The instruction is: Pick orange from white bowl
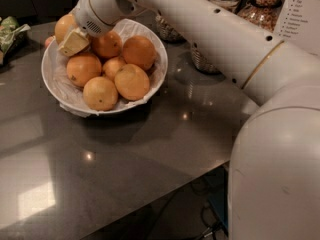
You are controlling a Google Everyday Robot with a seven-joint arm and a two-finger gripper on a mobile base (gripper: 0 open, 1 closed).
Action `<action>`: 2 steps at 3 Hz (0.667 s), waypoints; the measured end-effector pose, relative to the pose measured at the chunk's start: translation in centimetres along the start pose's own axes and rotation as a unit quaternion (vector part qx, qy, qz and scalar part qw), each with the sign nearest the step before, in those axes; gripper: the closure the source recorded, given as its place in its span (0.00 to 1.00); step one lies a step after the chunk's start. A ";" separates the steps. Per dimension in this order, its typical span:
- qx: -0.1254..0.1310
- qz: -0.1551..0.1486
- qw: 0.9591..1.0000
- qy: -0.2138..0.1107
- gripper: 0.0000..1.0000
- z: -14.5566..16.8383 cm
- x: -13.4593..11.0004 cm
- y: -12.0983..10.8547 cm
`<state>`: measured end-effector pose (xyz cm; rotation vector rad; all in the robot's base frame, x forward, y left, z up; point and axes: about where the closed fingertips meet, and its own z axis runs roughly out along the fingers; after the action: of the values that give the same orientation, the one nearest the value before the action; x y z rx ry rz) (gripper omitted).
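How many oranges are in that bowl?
7 oranges in the white bowl: one back left by the tool, two at back, two middle, two front. Others may hide underneath.

A grey counter (pixel 150 154) bears glass jars (pixel 202 61) at the back and a green packet (pixel 10 34) far left.

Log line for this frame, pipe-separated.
phase: grasping | gripper: over white bowl, at largest orange | orange: in bowl, far left | bowl: on table
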<state>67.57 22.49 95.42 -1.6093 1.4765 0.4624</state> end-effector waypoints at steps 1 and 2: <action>0.000 0.000 1.000 0.000 0.89 0.0 0.0 0.0; 0.000 0.000 1.000 0.000 1.00 0.0 0.0 0.0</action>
<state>67.57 22.49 95.45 -1.6093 1.4764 0.4624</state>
